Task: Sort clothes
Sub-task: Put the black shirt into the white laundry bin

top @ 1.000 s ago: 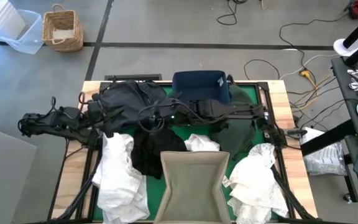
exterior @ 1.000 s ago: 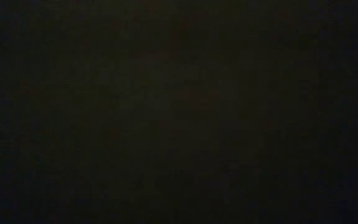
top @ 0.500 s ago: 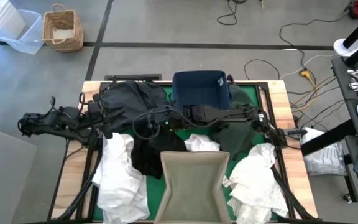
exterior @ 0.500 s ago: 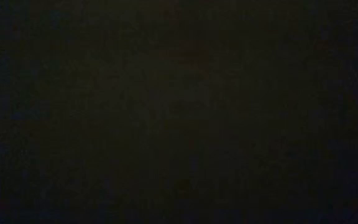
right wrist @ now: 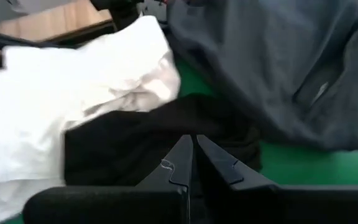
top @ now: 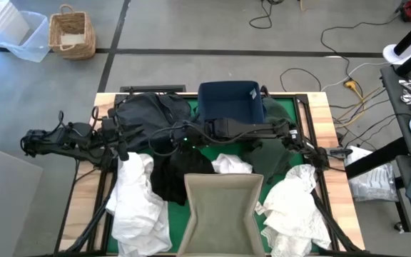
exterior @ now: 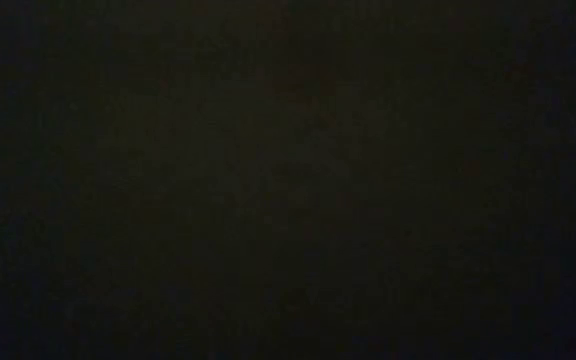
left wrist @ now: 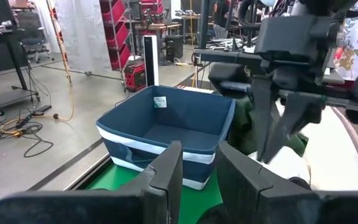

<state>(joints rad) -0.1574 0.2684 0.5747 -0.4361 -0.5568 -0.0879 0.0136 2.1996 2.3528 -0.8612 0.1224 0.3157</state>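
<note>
1. My right hand [right wrist: 191, 146], fingers nearly together and holding nothing, hangs over the black garment [right wrist: 135, 146].
2. That garment lies crumpled mid-tabletop [top: 320, 107], its long axis running front to back, between a white garment [top: 138, 196] and the beige bin [top: 223, 207].
3. Count: three white garments; three dark ones, namely black, grey [top: 148, 111] and dark green [top: 273, 146].
4. My left hand [left wrist: 197, 168], fingers apart and holding nothing, faces the navy bin [left wrist: 166, 127].

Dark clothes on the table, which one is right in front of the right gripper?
The black garment, lying between the white garment and the charcoal grey garment. The right gripper, shut, points straight at it.
</note>
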